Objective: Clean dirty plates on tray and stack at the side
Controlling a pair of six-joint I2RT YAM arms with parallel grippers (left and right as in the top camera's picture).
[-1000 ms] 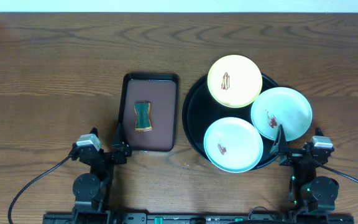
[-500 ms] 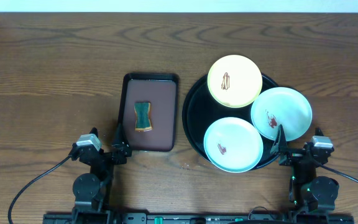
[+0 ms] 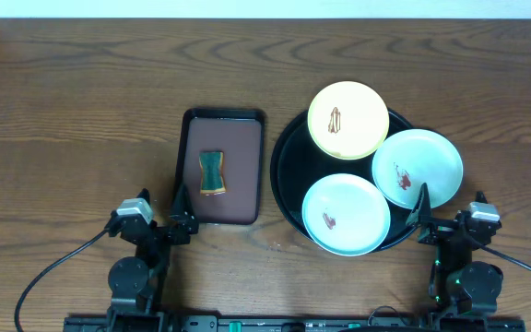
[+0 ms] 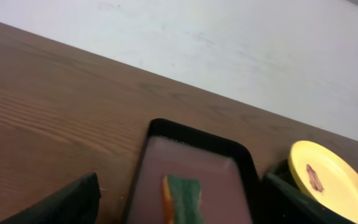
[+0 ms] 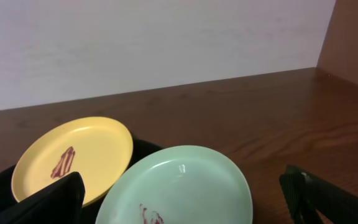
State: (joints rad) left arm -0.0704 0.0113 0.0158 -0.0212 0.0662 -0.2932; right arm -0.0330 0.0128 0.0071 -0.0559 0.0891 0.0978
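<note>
Now, the left claw [image 3: 160,205] sits open and empty at the table's [image 3: 63,111] 7 o'clock side, just below a small brown tray [image 3: 192,129] with a sponge [image 3: 212,171] in it. Next is the big black tray [image 3: 284,175]. It holds three smeared plates: the yellow plate [image 3: 348,120] at 12 o'clock, the near green plate [image 3: 346,214] at 6 o'clock, and the side green plate [image 3: 418,166] at 3 o'clock, hanging over the rim. The right claw [image 3: 450,207] is wide open and empty, just below that one.
</note>
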